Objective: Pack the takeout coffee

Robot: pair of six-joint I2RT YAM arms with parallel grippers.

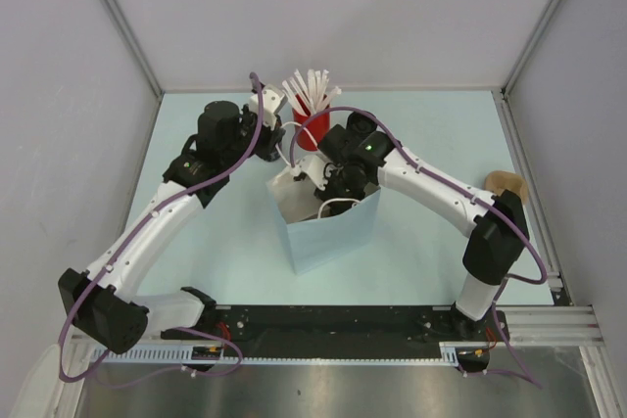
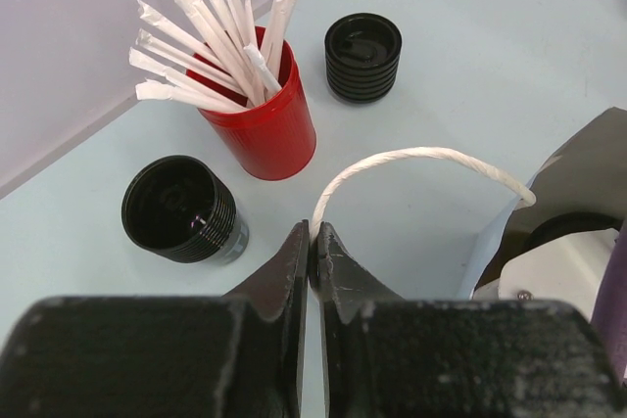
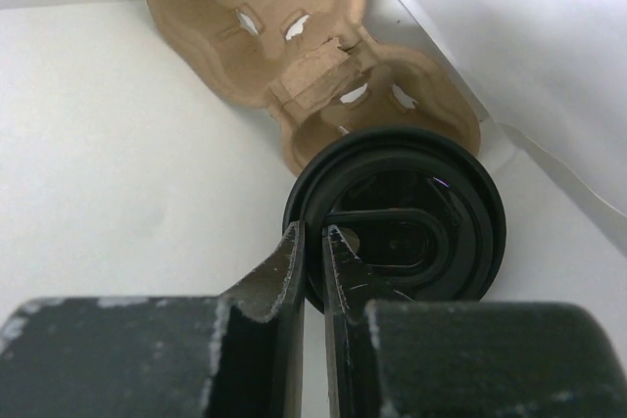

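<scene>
A pale blue table (image 1: 431, 134) carries a pale blue paper bag (image 1: 333, 232), standing open near the table's centre. On the bag's floor lies a tan two-well cardboard tray (image 3: 225, 36), running from 11 o'clock toward the middle of the right wrist view. A red plastic cup of white paper-wrapped sticks (image 2: 265, 124) stands at 12 o'clock from the bag. A black ribbed cup (image 2: 181, 208) stands on the table at 8 o'clock of it, and a second black ribbed cup (image 2: 362, 56) at 2 o'clock.

The task's round black disposable cup (image 3: 421, 173) is inside the bag, over the tray's 5 o'clock well. Whether it is seated cannot be told. The left claw (image 2: 313, 237) is pressed together on the bag's white twisted paper cord handle (image 2: 411, 156). The right claw (image 3: 313, 242), deep in the bag, pinches the cup's rim at 9 o'clock.

Likely risks:
- **Tipping:** the one-sided rim pinch may let the cup tilt, land on the ridge between the wells and tip over.
- **Sagging:** if the cord slips, the bag wall may sag onto the right arm.
- **Dragging:** drawing that arm out could drag or topple the light bag.
</scene>
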